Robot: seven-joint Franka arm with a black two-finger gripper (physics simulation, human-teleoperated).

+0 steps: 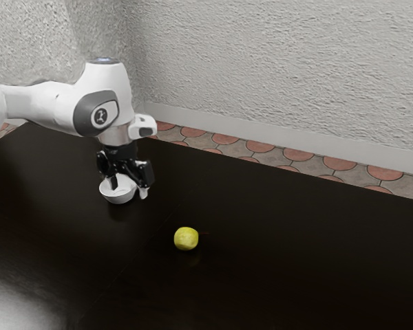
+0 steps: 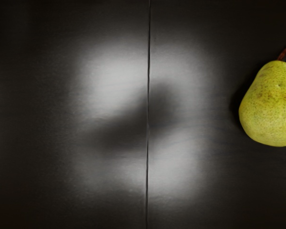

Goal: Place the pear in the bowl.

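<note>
With fingers spread wide and empty, the gripper [image 1: 129,189] is hovering at the bowl [image 1: 118,198] near the worktop's [image 1: 296,275] far edge, pickup requiring travel to the pear [image 1: 186,238].

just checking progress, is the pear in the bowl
No, the pear lies on the table, apart from the bowl.

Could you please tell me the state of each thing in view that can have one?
Black two-finger gripper: open, fingers apart, at the bowl.
Yellow-green pear with a brown stem: lying on its side on the table, outside the bowl.
Round white bowl: upright, without the pear.
</note>
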